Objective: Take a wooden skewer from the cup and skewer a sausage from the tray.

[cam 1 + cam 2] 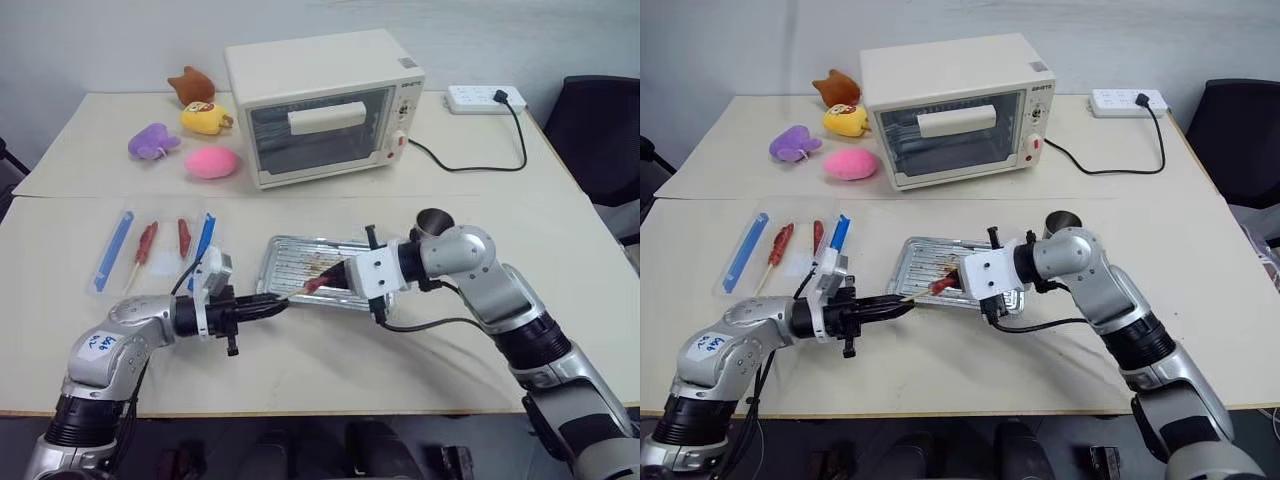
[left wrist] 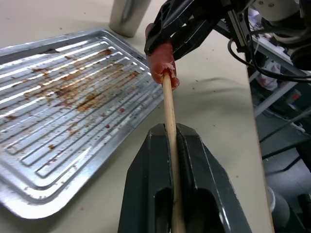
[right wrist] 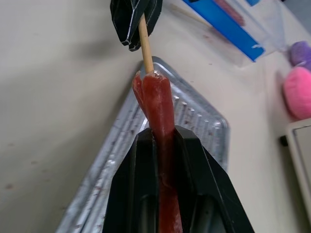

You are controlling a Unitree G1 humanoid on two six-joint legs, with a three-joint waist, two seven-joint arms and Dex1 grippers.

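Left claw (image 2: 170,141) clamping pale wooden skewer (image 2: 168,104), tip poking into glossy red-brown sausage (image 3: 158,104), split at end; right claw (image 3: 163,138) gripping it above greasy tray (image 2: 63,107).

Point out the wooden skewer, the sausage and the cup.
wooden skewer (image 2: 167,104): left wrist view, on the bare shaft between the gripper and the sausage.
sausage (image 3: 158,104): right wrist view, on its glossy middle above the gripper.
cup (image 1: 433,221): left eye view, on its rim.
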